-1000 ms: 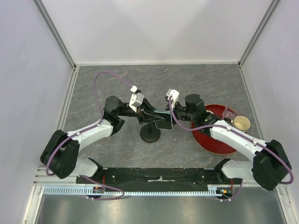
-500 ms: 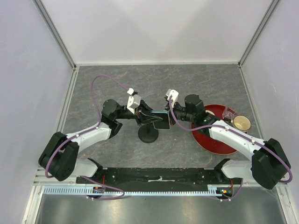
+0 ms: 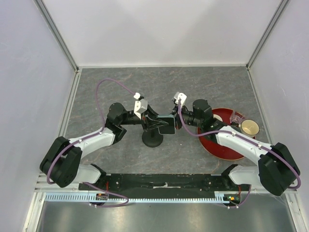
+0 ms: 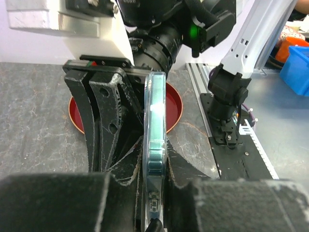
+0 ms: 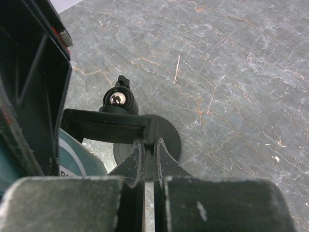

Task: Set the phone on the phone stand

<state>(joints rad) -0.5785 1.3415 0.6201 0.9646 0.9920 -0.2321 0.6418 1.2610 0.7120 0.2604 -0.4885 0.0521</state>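
Observation:
The phone (image 3: 167,124) is held above the table's middle, over the phone stand, whose round disc base (image 3: 152,139) rests on the table. My left gripper (image 3: 157,121) is shut on the phone; in the left wrist view the phone (image 4: 155,111) stands edge-on between my left gripper's (image 4: 153,159) fingers, showing a teal rim. My right gripper (image 3: 176,122) is shut on one end of the stand's clamp holder (image 5: 104,126). In the right wrist view my right gripper (image 5: 149,145) pinches it above the disc base (image 5: 170,137), with the ball joint (image 5: 118,99) behind.
A red plate (image 3: 219,145) lies right of the stand under my right arm. A beige cup (image 3: 250,127) and a small clear cup (image 3: 236,117) sit at its far right rim. White walls enclose the grey table.
My left gripper with the phone has shifted slightly, the phone's edge closing on the stand's holder. The stand's base has slid a little to the left. My right gripper keeps its hold.

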